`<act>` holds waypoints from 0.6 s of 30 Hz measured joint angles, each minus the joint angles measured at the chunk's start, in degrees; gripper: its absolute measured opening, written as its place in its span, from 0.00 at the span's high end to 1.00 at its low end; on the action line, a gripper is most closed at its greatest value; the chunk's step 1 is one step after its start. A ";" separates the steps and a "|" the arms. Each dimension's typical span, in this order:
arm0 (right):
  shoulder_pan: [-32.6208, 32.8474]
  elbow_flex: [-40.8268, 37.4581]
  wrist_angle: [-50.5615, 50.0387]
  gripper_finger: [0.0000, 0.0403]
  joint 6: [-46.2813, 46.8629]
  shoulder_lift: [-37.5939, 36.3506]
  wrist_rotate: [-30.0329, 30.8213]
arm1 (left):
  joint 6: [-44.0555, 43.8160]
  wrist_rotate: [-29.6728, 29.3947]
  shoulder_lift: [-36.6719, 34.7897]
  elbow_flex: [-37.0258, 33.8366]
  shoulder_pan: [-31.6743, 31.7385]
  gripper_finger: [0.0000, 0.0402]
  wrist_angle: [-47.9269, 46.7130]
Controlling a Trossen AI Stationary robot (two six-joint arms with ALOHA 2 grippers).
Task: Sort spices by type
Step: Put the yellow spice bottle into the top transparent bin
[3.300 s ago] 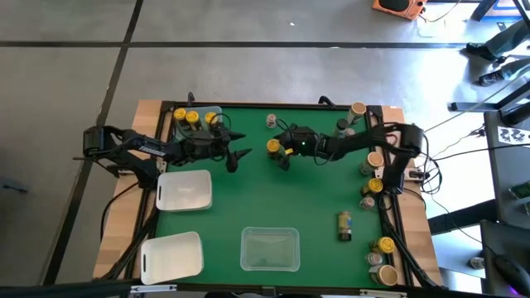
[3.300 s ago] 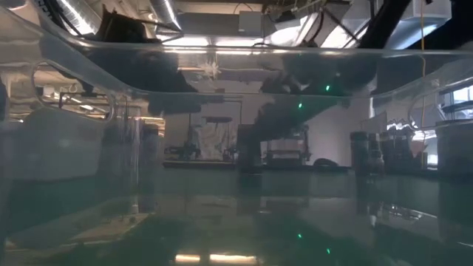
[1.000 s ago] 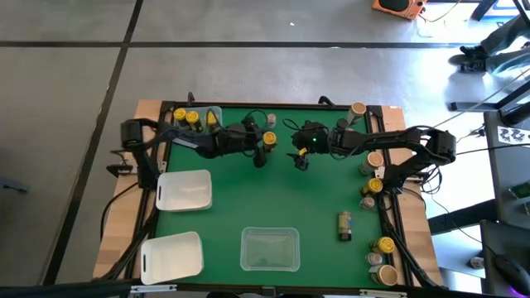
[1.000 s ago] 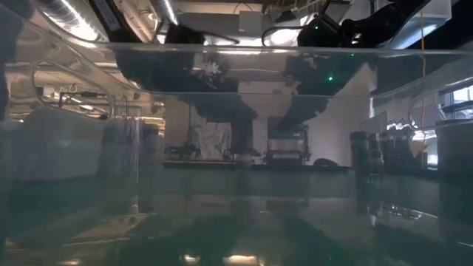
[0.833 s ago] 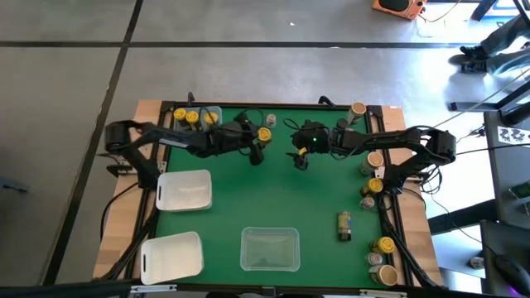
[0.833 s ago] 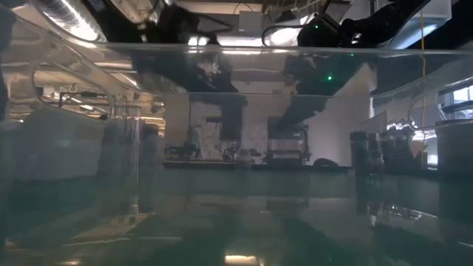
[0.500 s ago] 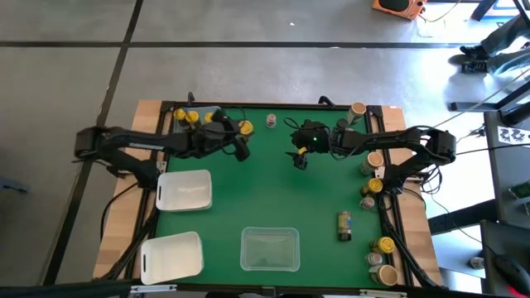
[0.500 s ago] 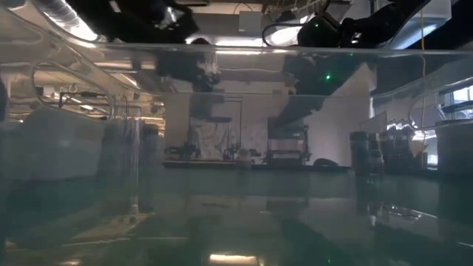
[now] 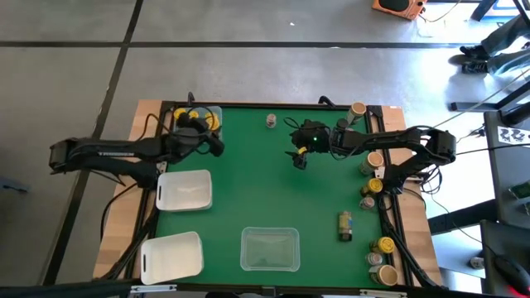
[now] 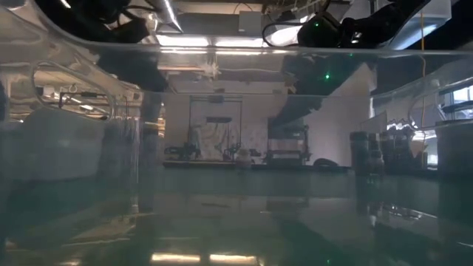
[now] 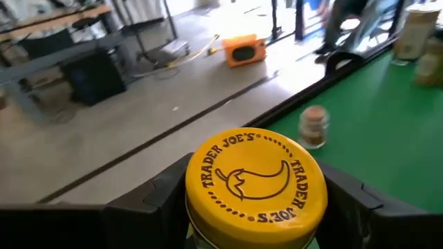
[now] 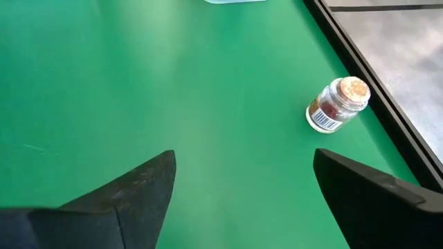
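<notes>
Reaching toward the upper left of the high view, the left gripper (image 9: 214, 146) hangs beside the clear tray (image 9: 216, 111) at the table's far-left corner, where yellow-lidded jars (image 9: 181, 114) stand. Its fingers (image 11: 156, 196) are clamped on a yellow-lidded jar (image 11: 256, 178), one finger pressed to each side just under the lid; the lid reads TRADER JOE'S around a pepper drawing. In the high view that held jar's lid shows at the fingers, over the tray.

Below, at left of the frame, lie two white trays (image 9: 184, 189), and a clear tray (image 9: 270, 249) sits at bottom centre on the green mat (image 9: 273, 190).

A small cork-topped jar (image 9: 271, 121) stands alone near the mat's top edge, between the two grippers; the right wrist view shows it upright near the table's black border (image 12: 338, 105).

Right of centre, the right gripper (image 9: 298, 159) hovers above bare mat with its fingers (image 12: 128, 190) spread wide and nothing between them.

Along the right edge more jars are lined up: one tan-lidded jar (image 9: 357, 109) at the top, a yellow-lidded one (image 9: 374, 186) midway, others down to the lower right corner (image 9: 384, 245). One jar (image 9: 344, 224) lies on its side on the mat.
</notes>
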 joint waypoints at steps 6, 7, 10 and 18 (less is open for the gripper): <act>0.00 0.00 -0.14 0.16 0.00 0.00 0.00 | -1.71 -1.42 -3.37 0.00 0.31 0.45 -4.34; 0.00 0.00 -0.12 0.16 -0.01 0.00 0.00 | -1.47 -1.40 -3.32 -0.15 0.71 0.45 -4.14; 0.00 0.00 -0.11 0.16 -0.21 0.00 0.00 | -1.12 -1.49 -3.06 -3.30 2.37 0.45 0.44; -0.02 -0.02 -0.19 0.16 -0.33 0.00 0.00 | -1.28 -1.20 -3.00 -13.35 6.91 0.45 14.19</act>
